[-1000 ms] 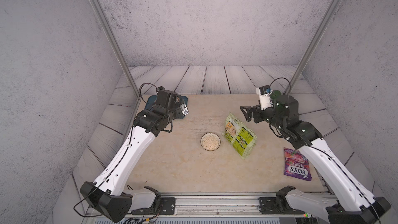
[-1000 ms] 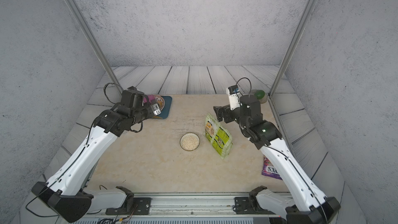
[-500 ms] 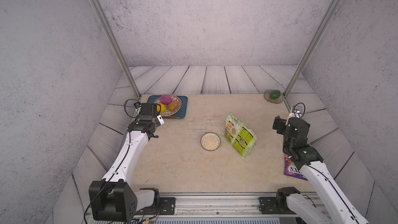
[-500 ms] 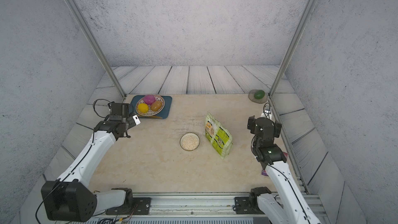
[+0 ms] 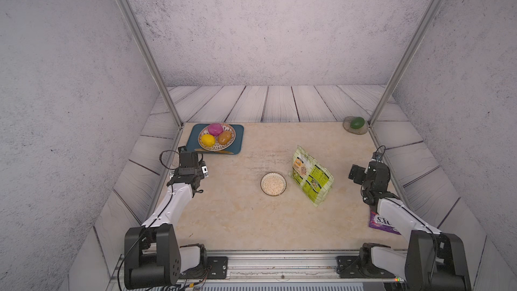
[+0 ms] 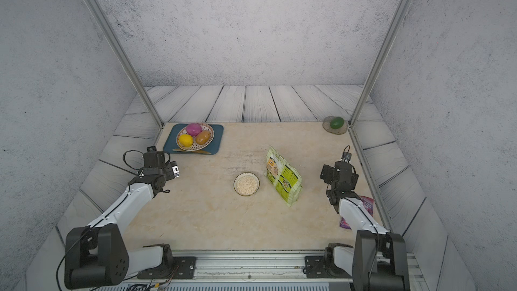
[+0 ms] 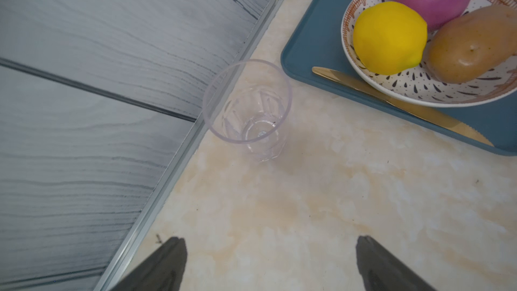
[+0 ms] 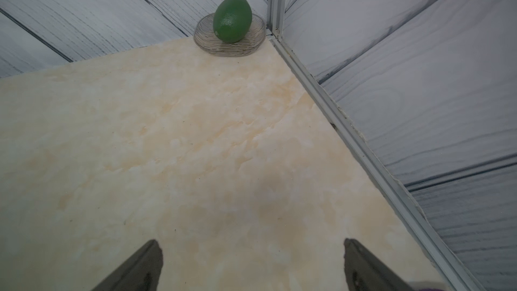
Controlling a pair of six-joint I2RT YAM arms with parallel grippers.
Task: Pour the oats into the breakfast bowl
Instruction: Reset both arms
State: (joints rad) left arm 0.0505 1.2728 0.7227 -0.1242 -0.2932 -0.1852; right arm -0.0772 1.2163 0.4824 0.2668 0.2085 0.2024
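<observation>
Near the middle of both top views, the oats [image 5: 273,184] lay as a pale heap filling the bowl [image 5: 261,183], which sat flat on the table [image 5: 237,214]. Just right of it the pouch [image 5: 312,179] stood on its base, apart from the bowl and held by nothing. At the left edge of the tabletop the left gripper [image 7: 270,240] hung with jaws spread wide and empty over bare table, with a clear cup [image 7: 247,110] ahead of it and a blue tray [image 7: 307,51] of fruit beyond. At the right edge the right gripper [image 8: 251,243] was likewise spread and empty, with a lime [image 8: 232,19] far ahead in the corner. The pour looked done, with only parking the arms left. To do that well, each arm should keep to its own side, clear of the pouch, which looked light enough to topple onto the bowl, and the left clear of the cup.
</observation>
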